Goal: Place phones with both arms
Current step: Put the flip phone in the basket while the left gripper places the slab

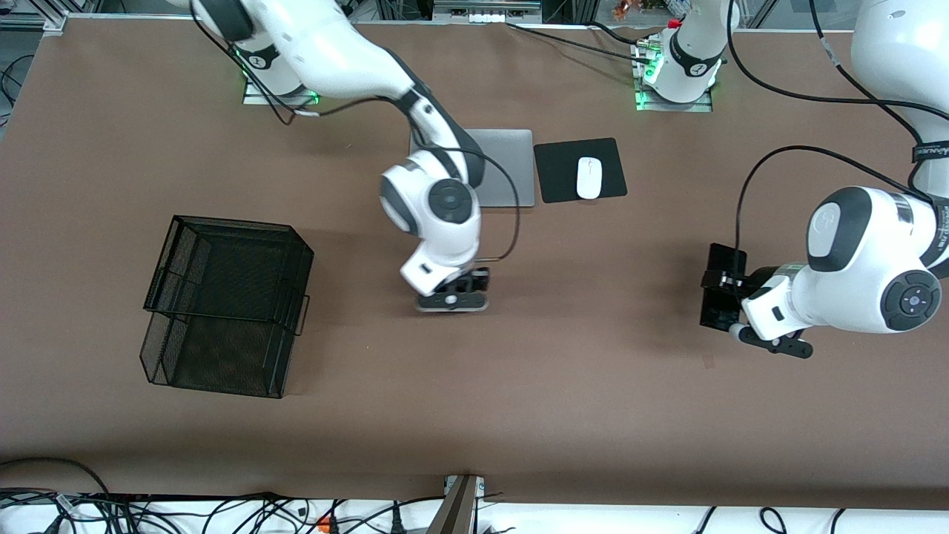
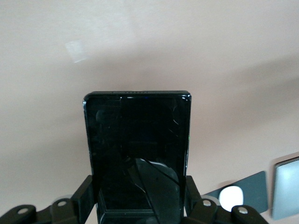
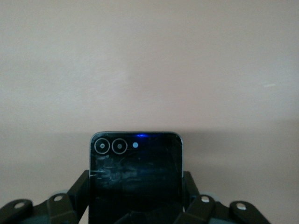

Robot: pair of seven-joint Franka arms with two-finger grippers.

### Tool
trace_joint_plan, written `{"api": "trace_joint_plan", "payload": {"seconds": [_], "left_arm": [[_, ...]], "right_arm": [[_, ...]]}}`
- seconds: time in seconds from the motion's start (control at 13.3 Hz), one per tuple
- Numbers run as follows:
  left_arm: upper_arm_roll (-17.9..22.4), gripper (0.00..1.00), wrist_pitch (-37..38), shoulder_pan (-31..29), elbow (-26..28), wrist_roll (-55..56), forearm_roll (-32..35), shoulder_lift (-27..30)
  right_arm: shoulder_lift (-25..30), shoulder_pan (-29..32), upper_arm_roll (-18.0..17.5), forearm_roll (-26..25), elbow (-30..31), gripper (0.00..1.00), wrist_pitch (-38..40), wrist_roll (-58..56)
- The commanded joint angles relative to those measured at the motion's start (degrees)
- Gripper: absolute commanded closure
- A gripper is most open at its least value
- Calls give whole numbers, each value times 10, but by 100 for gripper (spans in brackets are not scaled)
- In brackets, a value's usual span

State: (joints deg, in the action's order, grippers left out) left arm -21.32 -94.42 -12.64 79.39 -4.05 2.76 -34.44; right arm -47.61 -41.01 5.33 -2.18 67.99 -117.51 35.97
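Observation:
My left gripper (image 1: 725, 282) is raised at the left arm's end of the table, shut on the long slim black slab phone (image 1: 718, 297). In the left wrist view the slab (image 2: 138, 140) sits between the gripper's (image 2: 138, 189) two fingers, which press on its long edges. My right gripper (image 1: 460, 289) is low over the middle of the table. In the right wrist view it (image 3: 135, 189) is shut on the small black flip phone (image 3: 135, 165), whose two camera rings show. In the front view the flip phone is hidden under the hand. The lavender phone is out of view.
A black wire basket (image 1: 222, 304) stands toward the right arm's end. A grey laptop (image 1: 508, 167) and a white mouse (image 1: 589, 178) on a black pad (image 1: 560, 174) lie near the arms' bases. The mouse (image 2: 231, 198) also shows in the left wrist view.

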Motion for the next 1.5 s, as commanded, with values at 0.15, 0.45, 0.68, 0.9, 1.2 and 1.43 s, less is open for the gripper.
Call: {"api": "trace_joint_plan", "payload": {"seconds": [0.15,0.45,0.68,0.9,1.2,1.43], "left_arm": [[7,74,1,124,-36,97,-50,-23],[8,74,-178,268,-30,299,-48,-99],[9,72,-360,340,-23,380,-49,-161],[14,0,-406,369,-13,416,-39,-169],[43,0,-262,361,-13,415,-21,-113],[93,0,-39,358,-15,412,78,-34]], "right_arm": [[204,108,15,37,150,100,124,-155],[342,115,149,37,353,100,57,-327],[353,116,237,38,455,100,-52,-405],[314,145,244,54,461,100,-81,-408],[286,154,244,80,449,7,-76,-400],[284,156,243,79,421,0,-66,-405]]}}
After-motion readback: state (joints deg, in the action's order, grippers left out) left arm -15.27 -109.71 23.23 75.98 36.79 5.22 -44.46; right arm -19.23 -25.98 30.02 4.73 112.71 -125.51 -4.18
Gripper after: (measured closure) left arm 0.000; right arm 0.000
